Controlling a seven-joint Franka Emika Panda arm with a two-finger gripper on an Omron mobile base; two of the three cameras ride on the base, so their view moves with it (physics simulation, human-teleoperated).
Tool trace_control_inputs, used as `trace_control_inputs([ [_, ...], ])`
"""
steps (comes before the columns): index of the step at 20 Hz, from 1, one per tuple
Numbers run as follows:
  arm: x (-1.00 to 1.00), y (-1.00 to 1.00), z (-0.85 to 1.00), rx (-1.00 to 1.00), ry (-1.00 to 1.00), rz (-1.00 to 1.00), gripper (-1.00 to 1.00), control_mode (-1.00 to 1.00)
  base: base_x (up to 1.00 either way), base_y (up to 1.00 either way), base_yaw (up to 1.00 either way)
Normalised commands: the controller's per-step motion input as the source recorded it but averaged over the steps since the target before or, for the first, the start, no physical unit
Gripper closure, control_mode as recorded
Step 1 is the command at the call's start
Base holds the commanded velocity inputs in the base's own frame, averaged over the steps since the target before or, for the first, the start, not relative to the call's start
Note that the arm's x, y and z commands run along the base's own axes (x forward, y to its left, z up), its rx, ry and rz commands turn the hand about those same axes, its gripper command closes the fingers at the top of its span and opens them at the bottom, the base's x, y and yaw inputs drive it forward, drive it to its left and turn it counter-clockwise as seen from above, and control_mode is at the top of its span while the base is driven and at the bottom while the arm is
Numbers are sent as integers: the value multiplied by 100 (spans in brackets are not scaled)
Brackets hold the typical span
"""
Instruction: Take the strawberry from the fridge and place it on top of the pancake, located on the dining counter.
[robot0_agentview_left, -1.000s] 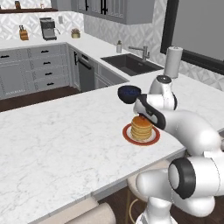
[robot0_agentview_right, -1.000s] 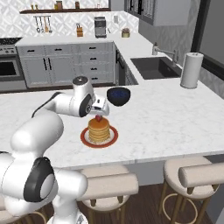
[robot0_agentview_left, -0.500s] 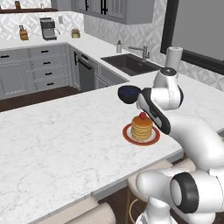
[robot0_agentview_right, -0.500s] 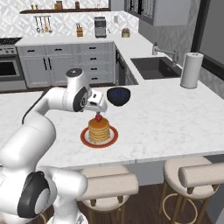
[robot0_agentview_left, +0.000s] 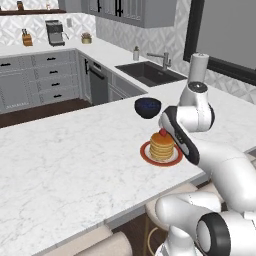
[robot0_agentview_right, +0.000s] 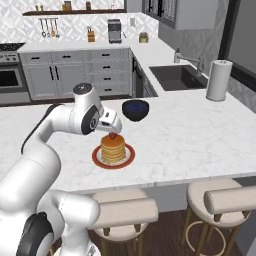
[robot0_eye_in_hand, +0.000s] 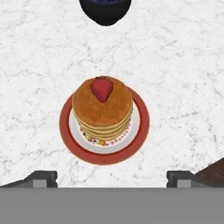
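Strawberry (robot0_eye_in_hand: 101, 89) resting on pancake (robot0_eye_in_hand: 103, 114) top, apparently just below released, wide-open claw (robot0_eye_in_hand: 112, 177), dining counter (robot0_eye_in_hand: 183, 65) beneath.

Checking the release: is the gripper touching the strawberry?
Apart. In the hand view the strawberry rests on the pancake, while the gripper fingertips stand wide at the frame's bottom, well clear of it.

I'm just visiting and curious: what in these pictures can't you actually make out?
- Dark bowl: the hand view's top edge cuts it off, contents unclear.
- Strawberry: in the left base view it shows only small, just beside the arm.
- Gripper: its fingertips are too small to separate in the right base view.
- Plate: the pancake covers its pattern.
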Motion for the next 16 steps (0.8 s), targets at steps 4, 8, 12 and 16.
trace_control_inputs([
  [4,0,0,-5,0,0,0,-100,-100,0,0,0],
  [8,0,0,-4,0,0,0,-100,-100,0,0,0],
  [12,0,0,-2,0,0,0,-100,-100,0,0,0],
  [16,-27,-5,4,2,-2,-3,-100,-100,0,0,0],
])
